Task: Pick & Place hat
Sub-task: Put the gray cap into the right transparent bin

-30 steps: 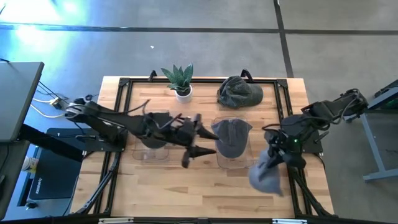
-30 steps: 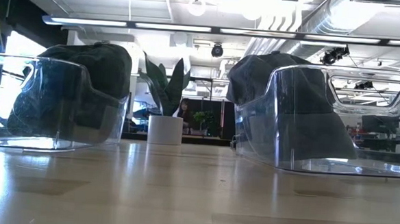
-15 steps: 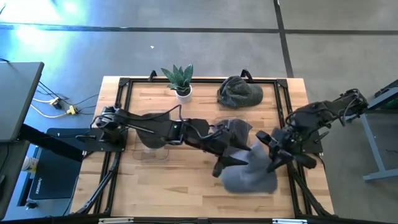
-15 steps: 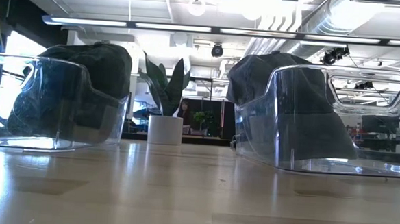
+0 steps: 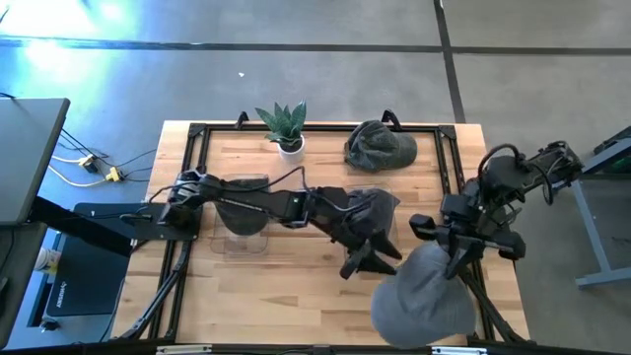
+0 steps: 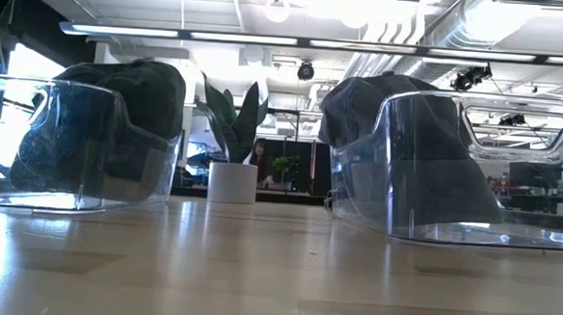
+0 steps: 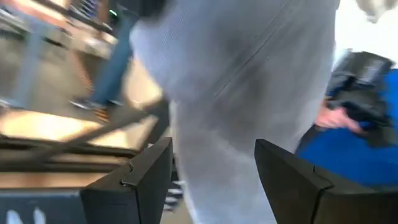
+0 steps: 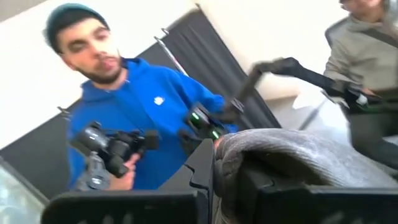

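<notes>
The grey hat (image 7: 242,93) is blurred, cut off at edges.

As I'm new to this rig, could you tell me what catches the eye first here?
The right gripper holds a grey hat up at the table's front right corner, with the left gripper open beside it. Behind them, another hat sits in a clear holder.

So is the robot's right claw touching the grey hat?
Touching. In the right wrist view the right gripper is shut on the grey hat, pinching its fabric; the high view shows the hat hanging from it.
</notes>
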You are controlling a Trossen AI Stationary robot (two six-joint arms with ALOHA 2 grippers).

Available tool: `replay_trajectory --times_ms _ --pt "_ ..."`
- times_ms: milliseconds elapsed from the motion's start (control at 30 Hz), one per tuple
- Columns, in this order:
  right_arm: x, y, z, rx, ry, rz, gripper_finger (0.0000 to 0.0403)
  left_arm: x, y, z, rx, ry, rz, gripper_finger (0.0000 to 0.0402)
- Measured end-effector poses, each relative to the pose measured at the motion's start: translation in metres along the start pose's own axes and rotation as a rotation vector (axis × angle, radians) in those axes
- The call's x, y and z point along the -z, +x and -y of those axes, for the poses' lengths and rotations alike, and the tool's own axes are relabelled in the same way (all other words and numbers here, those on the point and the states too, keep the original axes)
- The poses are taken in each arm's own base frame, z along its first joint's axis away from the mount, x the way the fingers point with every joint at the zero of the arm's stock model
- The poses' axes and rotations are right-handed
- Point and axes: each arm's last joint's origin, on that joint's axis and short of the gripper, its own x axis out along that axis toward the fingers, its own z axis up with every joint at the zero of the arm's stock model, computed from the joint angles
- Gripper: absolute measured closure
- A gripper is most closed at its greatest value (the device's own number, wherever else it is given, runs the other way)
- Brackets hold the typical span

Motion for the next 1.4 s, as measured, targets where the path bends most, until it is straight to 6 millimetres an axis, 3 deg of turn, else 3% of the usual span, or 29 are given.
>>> replay_trajectory --times_ms 167,367,533,767,933,1100,1400 --pt "-0.001 0.007 0.002 -0.070 0.007 -0.028 0.0358 0.010 0.013 -0.006 0.214 -0.078 -0.027 0.0179" --pt "0.001 0.008 0.002 -0.114 0.022 -0.071 0.0380 0.011 0.021 0.002 0.441 -0.096 0.063 0.0179" --pt "0.000 0.004 -0.003 -0.119 0.005 -0.059 0.0372 0.024 0.030 0.006 0.483 -0.183 0.047 0.0179" --pt "-0.001 0.002 -0.005 -0.122 -0.024 -0.054 0.0371 0.027 0.033 0.017 0.445 -0.220 0.085 0.0182" --pt "0.000 0.002 -0.004 -0.121 -0.048 -0.066 0.0381 0.029 0.035 0.020 0.438 -0.223 0.095 0.0242" --pt "0.004 0.002 0.000 -0.051 -0.040 -0.071 0.0342 0.032 0.035 0.023 0.451 -0.181 0.084 0.0375" --pt "0.019 0.000 0.011 0.062 0.124 -0.194 0.0228 0.026 0.028 0.045 0.454 -0.152 0.015 0.0395"
